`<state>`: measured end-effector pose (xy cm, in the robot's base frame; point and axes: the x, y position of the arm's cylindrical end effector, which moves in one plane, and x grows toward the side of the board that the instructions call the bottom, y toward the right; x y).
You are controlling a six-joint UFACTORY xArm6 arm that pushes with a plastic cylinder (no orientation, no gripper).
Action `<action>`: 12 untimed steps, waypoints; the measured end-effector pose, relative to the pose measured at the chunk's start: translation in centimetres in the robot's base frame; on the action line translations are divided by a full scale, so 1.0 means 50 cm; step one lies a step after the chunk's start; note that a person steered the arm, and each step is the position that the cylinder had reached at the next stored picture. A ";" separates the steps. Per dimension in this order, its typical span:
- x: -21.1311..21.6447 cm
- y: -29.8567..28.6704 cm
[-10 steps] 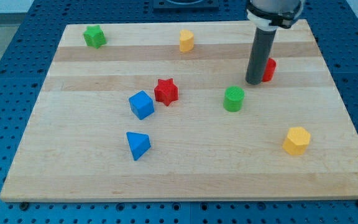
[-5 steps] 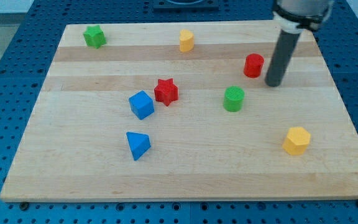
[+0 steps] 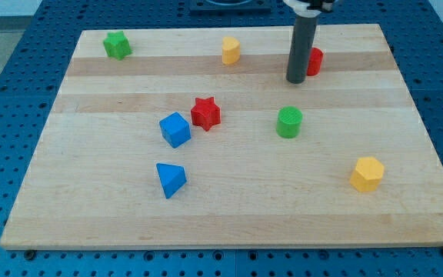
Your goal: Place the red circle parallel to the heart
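The red circle block [image 3: 314, 61] sits near the view's top right, partly hidden behind my rod. My tip [image 3: 295, 80] rests on the board just left of and below the red circle, touching or almost touching it. The yellow heart block [image 3: 231, 51] stands to the view's left of both, near the top edge, at about the same height in the view as the red circle.
A green circle [image 3: 289, 122] lies below my tip. A red star [image 3: 205, 113] and a blue cube [image 3: 175, 129] sit mid-board, a blue triangle [image 3: 170, 179] below them. A green star [image 3: 117, 45] is top left, a yellow hexagon [image 3: 367, 173] lower right.
My tip swung from the red circle's left to its right, then back to its left and up. The red circle has moved up the board, toward the top edge.
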<state>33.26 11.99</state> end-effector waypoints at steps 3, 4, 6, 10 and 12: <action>-0.052 0.083; -0.034 0.052; -0.036 -0.012; 0.016 -0.027; 0.066 -0.125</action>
